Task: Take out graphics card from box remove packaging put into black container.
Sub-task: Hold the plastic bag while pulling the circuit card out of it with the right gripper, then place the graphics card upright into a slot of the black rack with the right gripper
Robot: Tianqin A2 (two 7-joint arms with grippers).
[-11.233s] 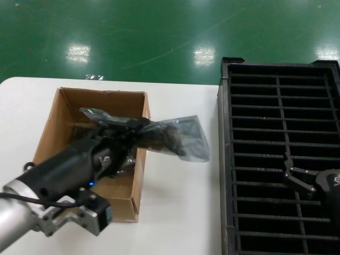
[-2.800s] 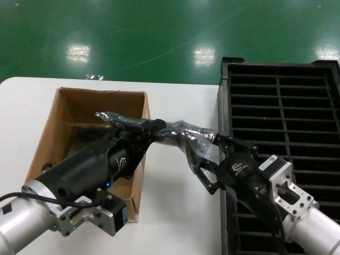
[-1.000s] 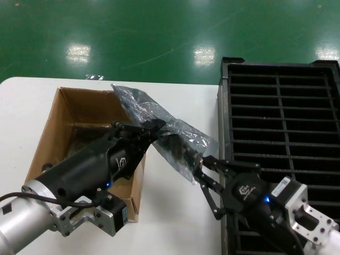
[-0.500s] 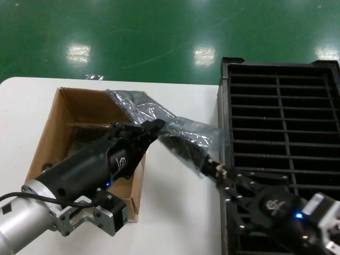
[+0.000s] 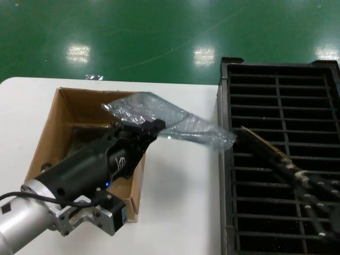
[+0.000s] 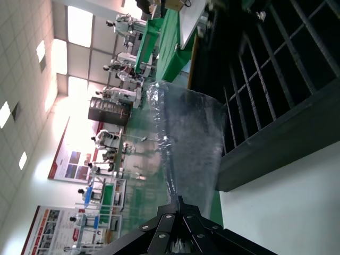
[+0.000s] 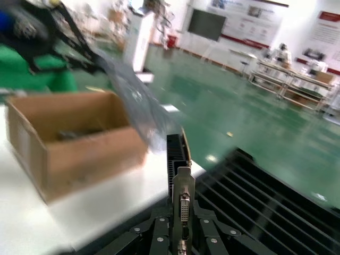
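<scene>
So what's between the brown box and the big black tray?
In the head view, bare white table; above it hangs the crinkly plastic bag held by the left hand.

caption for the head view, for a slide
Left gripper holds emptied packaging; right gripper carries graphics card over black container.

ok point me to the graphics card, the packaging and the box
graphics card [image 7: 183, 204], right wrist view, silver end bracket
packaging [image 5: 175, 119], head view, middle of the bag
box [image 5: 139, 183], head view, right wall
</scene>
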